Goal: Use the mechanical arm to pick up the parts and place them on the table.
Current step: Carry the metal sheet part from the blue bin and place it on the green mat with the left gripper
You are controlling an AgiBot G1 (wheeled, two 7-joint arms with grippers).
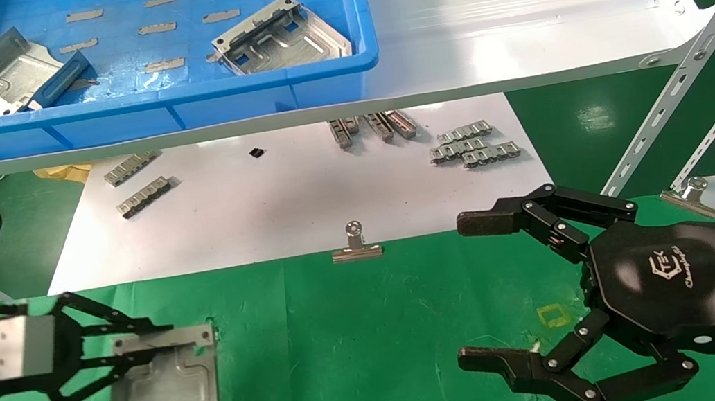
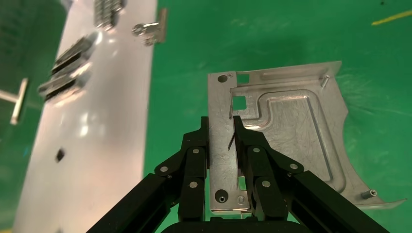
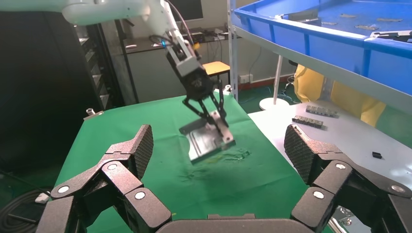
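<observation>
My left gripper (image 1: 160,340) is shut on the folded edge of a shiny silver part (image 1: 167,388) at the left of the green table (image 1: 363,339). In the left wrist view the black fingers (image 2: 197,155) clamp the part's flange (image 2: 221,160) from both sides. From the right wrist view the part (image 3: 206,141) hangs tilted, low over the cloth; I cannot tell whether it touches. Two more parts (image 1: 7,71) (image 1: 278,35) lie in the blue bin (image 1: 141,103). My right gripper (image 1: 468,291) stands open and idle over the table's right side.
The bin sits on a glossy white shelf (image 1: 513,11) above the work area. Beyond the cloth, a white sheet (image 1: 287,196) carries grey linked strips (image 1: 472,146). A silver binder clip (image 1: 355,246) grips the cloth's far edge. Slotted shelf struts (image 1: 683,78) rise at right.
</observation>
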